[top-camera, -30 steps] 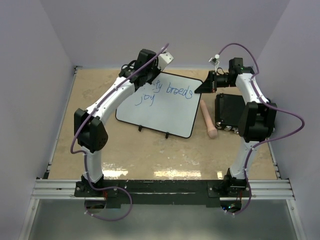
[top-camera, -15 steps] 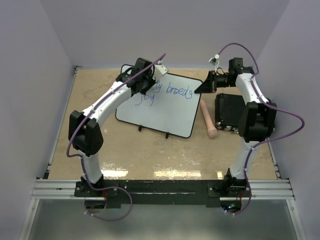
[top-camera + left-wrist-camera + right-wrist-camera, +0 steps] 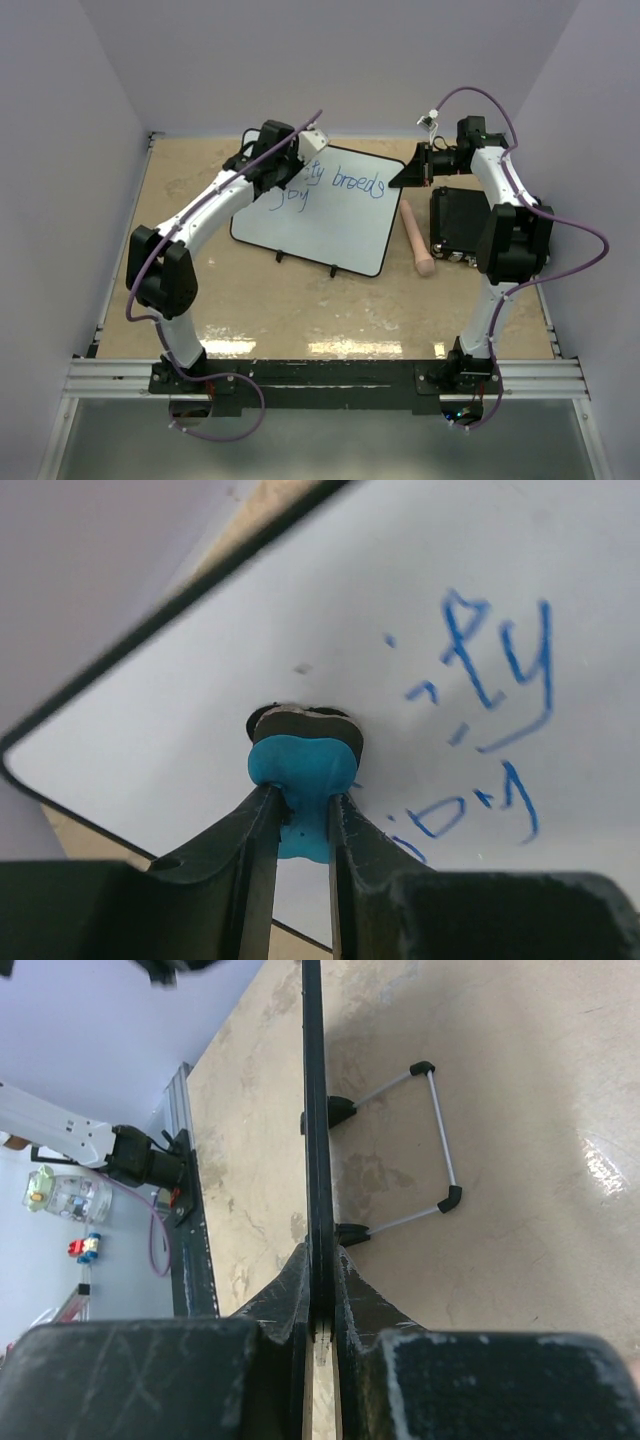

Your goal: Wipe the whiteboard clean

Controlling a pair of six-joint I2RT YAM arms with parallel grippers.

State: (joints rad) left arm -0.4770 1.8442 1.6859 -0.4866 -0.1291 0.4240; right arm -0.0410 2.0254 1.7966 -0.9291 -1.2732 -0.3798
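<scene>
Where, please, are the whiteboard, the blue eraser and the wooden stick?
whiteboard (image 3: 330,225), top view, bare white surface below the writing.
blue eraser (image 3: 303,770), left wrist view, middle of its blue body.
wooden stick (image 3: 417,238), top view, middle of its shaft.

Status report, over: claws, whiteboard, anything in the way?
Left claw shut on blue eraser, pressed to whiteboard. Right claw clamps board's rim. Blue writing partly wiped. Wooden peg, black box beside board, not blocking.
</scene>
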